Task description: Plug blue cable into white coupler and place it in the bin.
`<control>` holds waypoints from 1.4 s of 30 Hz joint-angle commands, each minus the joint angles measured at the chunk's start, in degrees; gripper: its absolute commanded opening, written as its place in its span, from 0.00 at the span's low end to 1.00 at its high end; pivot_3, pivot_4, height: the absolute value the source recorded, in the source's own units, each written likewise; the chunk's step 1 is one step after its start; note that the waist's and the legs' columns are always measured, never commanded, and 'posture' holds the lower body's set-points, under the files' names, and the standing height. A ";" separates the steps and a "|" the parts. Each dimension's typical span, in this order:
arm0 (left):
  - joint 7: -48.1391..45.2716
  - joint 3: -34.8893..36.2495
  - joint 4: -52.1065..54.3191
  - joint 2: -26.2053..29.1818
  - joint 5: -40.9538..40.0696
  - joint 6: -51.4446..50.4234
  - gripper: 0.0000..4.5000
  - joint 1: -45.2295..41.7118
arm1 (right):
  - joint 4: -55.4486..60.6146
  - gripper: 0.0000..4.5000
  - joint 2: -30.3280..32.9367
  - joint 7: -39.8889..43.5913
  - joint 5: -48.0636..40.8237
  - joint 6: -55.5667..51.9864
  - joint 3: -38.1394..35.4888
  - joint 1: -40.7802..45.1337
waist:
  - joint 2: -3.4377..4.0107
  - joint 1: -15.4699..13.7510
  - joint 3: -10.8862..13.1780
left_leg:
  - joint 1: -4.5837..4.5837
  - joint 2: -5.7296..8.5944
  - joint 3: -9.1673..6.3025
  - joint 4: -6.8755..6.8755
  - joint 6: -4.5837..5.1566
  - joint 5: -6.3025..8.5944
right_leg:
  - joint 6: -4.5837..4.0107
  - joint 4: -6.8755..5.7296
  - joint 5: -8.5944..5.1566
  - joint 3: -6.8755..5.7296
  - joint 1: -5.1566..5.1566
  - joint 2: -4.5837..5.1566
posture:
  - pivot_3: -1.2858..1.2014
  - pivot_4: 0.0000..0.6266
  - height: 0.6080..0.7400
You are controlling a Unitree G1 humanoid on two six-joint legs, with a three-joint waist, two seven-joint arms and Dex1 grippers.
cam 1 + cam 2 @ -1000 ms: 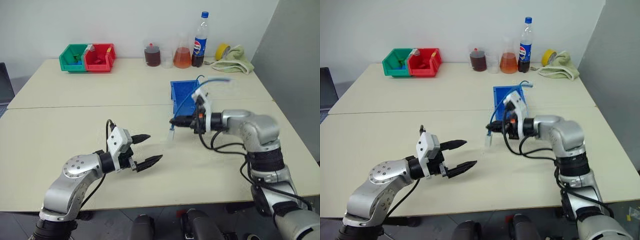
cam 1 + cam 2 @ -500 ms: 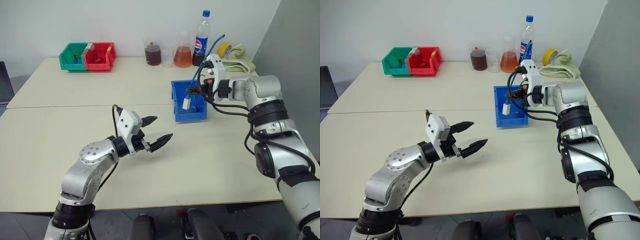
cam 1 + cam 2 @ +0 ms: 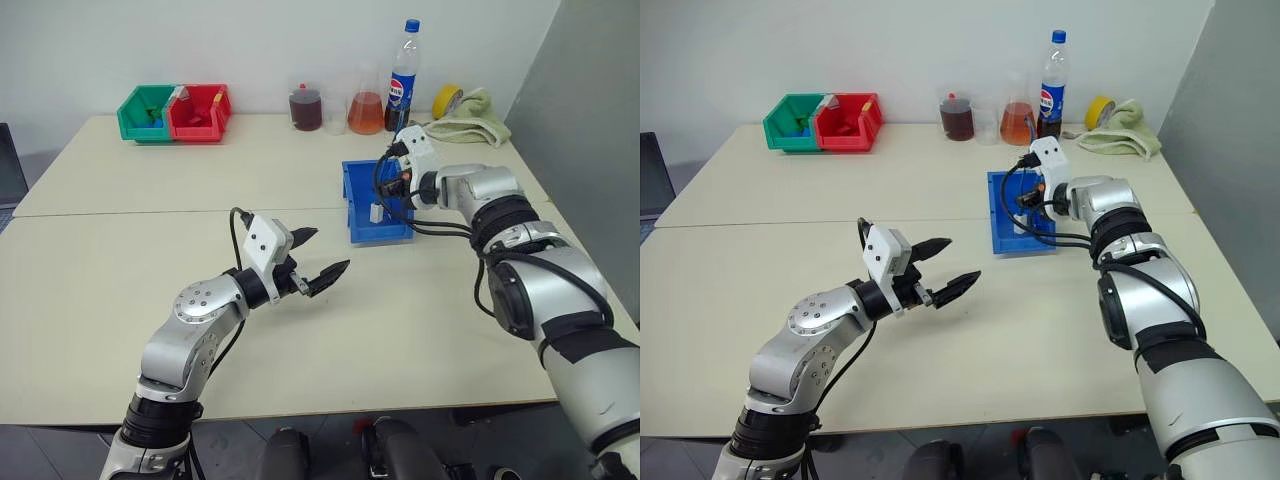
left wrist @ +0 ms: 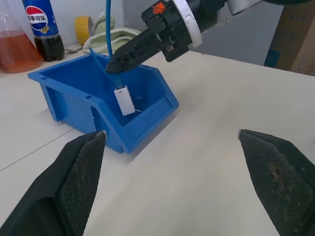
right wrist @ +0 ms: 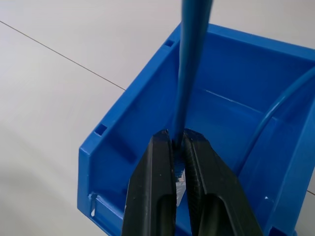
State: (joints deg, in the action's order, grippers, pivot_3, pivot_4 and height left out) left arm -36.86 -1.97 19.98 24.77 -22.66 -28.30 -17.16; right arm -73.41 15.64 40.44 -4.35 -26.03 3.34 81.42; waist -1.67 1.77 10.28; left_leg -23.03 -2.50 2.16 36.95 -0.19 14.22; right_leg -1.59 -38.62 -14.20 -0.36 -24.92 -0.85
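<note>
blue cable [image 4: 107, 29] pinched by right end effector [image 4: 114, 66], white coupler [image 4: 124, 100] dangling inside bin [image 4: 61, 98]; left end effector [image 3: 322, 255] spread, nothing held.

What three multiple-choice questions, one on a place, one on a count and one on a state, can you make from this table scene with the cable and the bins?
1. Where does the white coupler hang?
A. Over the blue bin
B. Inside the red bin
C. Beside the soda bottle

2. How many storage bins stand on the table?
A. One
B. Three
C. Five

3. How is the right gripper?
A. Wide open and empty
B. Shut on the blue cable
C. Shut on the yellow tape roll

Answers:
1. A: in the left wrist view the coupler dangles from the cable within the blue bin's opening.
2. B: a green bin, a red one and a blue one.
3. B: the right wrist view shows its fingers pinching the cable.
</note>
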 commanded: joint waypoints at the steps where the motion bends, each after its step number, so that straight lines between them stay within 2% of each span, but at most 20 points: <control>1: 0.08 0.34 1.51 0.29 0.25 1.39 1.00 -0.28 | -0.56 0.01 0.52 -0.65 1.56 2.44 -1.13 1.46 | 0.00 0.00 0.00 | 0.00 0.00 0.00 0.00 0.00 0.00 | 0.00 0.00 0.00 0.00 0.00 0.00 | 0.52 0.24 1.00; 5: 0.22 0.72 1.41 0.39 0.27 1.41 1.00 -0.43 | -1.22 0.01 0.26 -1.25 2.15 2.86 -1.77 1.46 | 0.00 0.03 0.00 | 0.01 -0.01 0.00 0.00 0.00 0.00 | 0.00 -0.04 0.00 0.00 -0.01 0.00 | 0.52 0.24 1.00; 6: 0.24 0.71 1.29 0.38 0.33 1.47 1.00 -0.56 | -1.35 0.16 0.14 -1.61 2.08 2.69 -2.09 1.43 | 0.00 0.03 0.00 | 0.02 -0.01 0.00 0.00 0.00 0.00 | 0.00 -0.07 0.00 0.00 -0.01 0.00 | 0.52 0.24 1.00; 9: 0.20 0.77 0.94 0.39 0.34 1.42 1.00 -1.15 | -1.50 0.28 -0.13 -2.17 2.25 2.70 -2.66 1.40 | 0.00 0.03 0.00 | 0.03 -0.01 0.00 0.02 -0.01 -0.01 | -0.01 -0.12 0.00 0.00 -0.02 0.00 | 0.52 0.24 1.00; 13: 0.02 0.87 0.51 0.45 0.34 1.52 1.00 -1.77 | -1.48 0.51 -0.23 -2.83 2.75 2.75 -3.34 1.35 | 0.00 0.01 0.00 | 0.04 0.00 0.00 0.03 -0.01 -0.01 | 0.00 -0.16 0.00 0.00 -0.02 0.00 | 0.52 0.24 1.00; 17: 0.08 0.77 0.17 0.21 0.26 1.48 1.00 -2.32 | -1.42 0.69 -0.07 -4.95 2.88 3.56 -4.35 1.44 | 0.00 0.01 0.00 | 0.04 0.00 0.01 0.04 -0.02 -0.01 | 0.00 -0.17 0.00 0.01 -0.02 0.00 | 0.52 0.24 1.00; 20: 0.27 0.64 0.08 -0.20 0.03 1.27 1.00 -2.78 | -1.26 0.87 -0.14 -6.55 2.19 4.38 -5.91 1.87 | 0.00 0.01 0.00 | 0.04 0.00 0.01 0.03 -0.02 -0.01 | -0.01 -0.18 0.00 0.01 -0.02 0.00 | 0.52 0.24 1.00; 29: -0.27 0.42 -1.35 -0.35 0.26 1.93 1.00 -3.52 | -0.33 0.87 -0.26 -3.42 2.69 4.46 -7.05 2.35 | 0.00 0.02 0.00 | 0.06 0.00 0.01 0.04 -0.02 -0.02 | -0.02 -0.23 0.01 0.02 -0.02 0.00 | 0.52 0.24 1.00; 36: 1.40 1.18 -0.42 0.58 1.27 1.18 1.00 -1.64 | 4.39 0.87 2.46 1.35 1.84 1.36 -7.11 2.34 | 0.00 0.01 0.00 | 0.06 0.01 0.02 0.04 -0.03 -0.02 | -0.07 -0.22 0.04 0.03 -0.02 0.00 | 0.52 0.24 1.00; 39: 3.54 2.47 1.33 1.47 1.91 -0.31 1.00 0.91 | 17.11 0.87 4.44 5.22 0.95 -3.27 -5.79 -2.71 | 0.00 -0.01 0.00 | 0.04 0.01 0.02 0.03 -0.03 -0.02 | -0.06 -0.22 0.04 0.04 -0.05 0.00 | 0.52 0.24 1.00; 42: 6.34 4.39 3.22 2.02 2.49 -1.54 1.00 3.74 | 39.81 0.87 5.59 4.58 -1.62 -11.66 -5.75 -13.36 | -0.05 -0.09 -0.04 | 0.03 -0.01 -0.06 0.00 -0.02 -0.01 | -0.02 -0.20 0.00 -0.04 -0.04 0.01 | 0.52 0.24 1.00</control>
State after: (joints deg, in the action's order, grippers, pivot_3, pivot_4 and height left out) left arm -32.69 0.09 19.61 26.16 -20.76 -29.53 -14.02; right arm -47.70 20.93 45.11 -3.69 -32.03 -2.37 73.09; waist -1.73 1.68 10.25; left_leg -23.00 -2.54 2.07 36.97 -0.22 14.21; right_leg -1.60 -38.85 -14.21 -0.43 -24.94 -0.84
